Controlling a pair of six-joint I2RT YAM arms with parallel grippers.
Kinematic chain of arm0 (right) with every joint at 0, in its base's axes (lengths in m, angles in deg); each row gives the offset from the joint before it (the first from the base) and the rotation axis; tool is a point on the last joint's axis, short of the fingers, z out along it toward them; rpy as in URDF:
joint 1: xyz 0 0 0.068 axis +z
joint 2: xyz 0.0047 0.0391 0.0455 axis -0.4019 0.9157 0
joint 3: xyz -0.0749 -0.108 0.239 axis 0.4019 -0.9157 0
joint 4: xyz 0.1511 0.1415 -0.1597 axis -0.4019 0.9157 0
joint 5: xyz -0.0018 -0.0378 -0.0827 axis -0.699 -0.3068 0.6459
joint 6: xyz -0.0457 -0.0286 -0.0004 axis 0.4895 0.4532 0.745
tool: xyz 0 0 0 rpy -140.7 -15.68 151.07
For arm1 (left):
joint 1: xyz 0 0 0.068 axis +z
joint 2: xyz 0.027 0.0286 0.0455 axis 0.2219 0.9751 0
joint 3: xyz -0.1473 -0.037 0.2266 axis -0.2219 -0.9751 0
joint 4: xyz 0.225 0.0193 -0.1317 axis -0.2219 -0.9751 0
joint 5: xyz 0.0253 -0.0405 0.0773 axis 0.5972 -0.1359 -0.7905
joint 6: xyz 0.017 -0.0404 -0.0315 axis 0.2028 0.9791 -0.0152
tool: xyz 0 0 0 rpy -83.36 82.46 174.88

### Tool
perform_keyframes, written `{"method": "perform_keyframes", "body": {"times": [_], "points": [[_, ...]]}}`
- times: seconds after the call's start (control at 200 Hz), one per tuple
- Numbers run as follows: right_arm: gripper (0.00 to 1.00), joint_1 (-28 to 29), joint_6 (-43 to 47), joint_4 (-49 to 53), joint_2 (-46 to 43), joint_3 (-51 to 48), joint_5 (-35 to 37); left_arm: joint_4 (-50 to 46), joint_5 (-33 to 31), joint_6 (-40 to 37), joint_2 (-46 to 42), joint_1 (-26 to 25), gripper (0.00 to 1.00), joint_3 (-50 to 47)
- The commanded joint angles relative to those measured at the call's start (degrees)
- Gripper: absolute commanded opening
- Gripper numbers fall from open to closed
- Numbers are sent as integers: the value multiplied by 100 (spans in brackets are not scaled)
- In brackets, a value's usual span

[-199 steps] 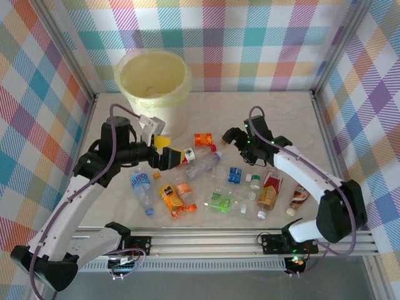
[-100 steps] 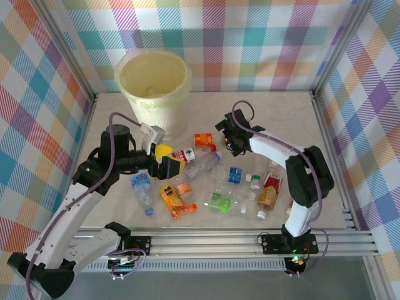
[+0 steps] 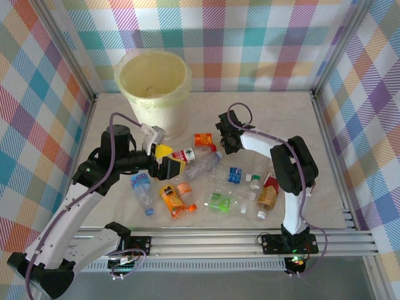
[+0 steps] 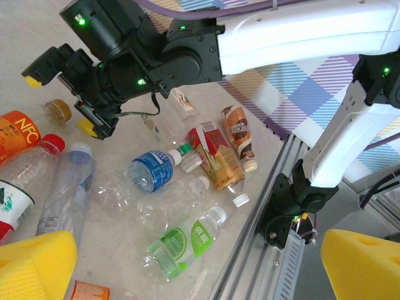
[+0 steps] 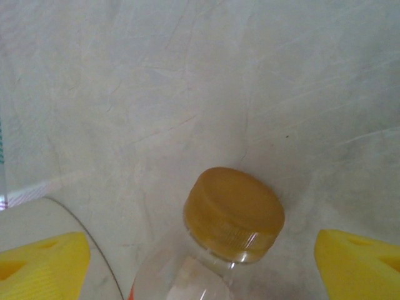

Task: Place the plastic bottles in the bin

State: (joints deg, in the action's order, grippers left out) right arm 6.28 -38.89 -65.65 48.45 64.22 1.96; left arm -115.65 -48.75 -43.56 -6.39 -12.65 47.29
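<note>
Several plastic bottles lie scattered on the pale table [image 3: 281, 119]. The bin [image 3: 153, 87], a large pale-yellow bucket, stands at the back left. My right gripper [image 3: 225, 136] is low at the capped end of an orange-labelled bottle [image 3: 203, 139]. In the right wrist view its yellow pads [image 5: 44, 262] stand open on either side of the bottle's amber cap [image 5: 234, 214], not touching it. My left gripper [image 3: 167, 159] hangs open over the near end of a red-labelled bottle [image 3: 185, 154]. A green-labelled bottle [image 4: 187, 240] lies front centre.
A blue-labelled bottle [image 3: 141, 184] and an orange juice bottle [image 3: 172, 200] lie front left. A clear bottle [image 3: 203, 165], a small blue one [image 3: 235, 175] and a red-and-yellow one [image 3: 270, 187] lie mid-right. An aluminium rail [image 3: 219, 237] borders the front edge. Checked walls enclose the table.
My right arm has lowered its gripper to the orange bottle's cap. My left gripper has sunk slightly.
</note>
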Motion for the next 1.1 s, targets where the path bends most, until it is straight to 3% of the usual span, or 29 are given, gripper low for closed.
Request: {"method": "perform_keyframes", "body": {"times": [0.0,1.095], "points": [[88,26,-402,-87,150,188,143,12,60,-65,-17,-63,100,-80],[64,52,-893,-388,961,587,-94,-133,7,-202,222,-71,100,-115]]}}
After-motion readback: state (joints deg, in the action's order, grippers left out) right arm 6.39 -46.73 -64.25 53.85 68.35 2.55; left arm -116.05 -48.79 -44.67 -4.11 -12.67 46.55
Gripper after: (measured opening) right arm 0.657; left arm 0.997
